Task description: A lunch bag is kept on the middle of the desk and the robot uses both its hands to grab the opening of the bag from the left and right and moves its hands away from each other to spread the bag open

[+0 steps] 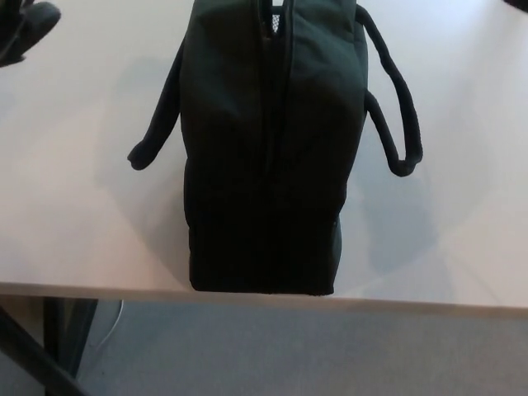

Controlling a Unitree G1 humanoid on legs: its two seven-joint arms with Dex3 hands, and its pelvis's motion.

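The black lunch bag [264,157] stands upright in the middle of the white desk [74,214], its base close to the front edge. Its top seam runs toward me and gapes only slightly at the far end, where a bit of mesh [278,18] shows. One handle [157,124] droops to the left and the other handle [396,115] to the right. My left hand [25,29] is at the top left corner, well clear of the bag, open and holding nothing. Only a dark sliver of my right hand [518,3] shows at the top right corner.
The desk's front edge [412,301] runs across the lower picture, with grey floor below it. A dark desk leg [58,338] and a thin cable show at the bottom left.
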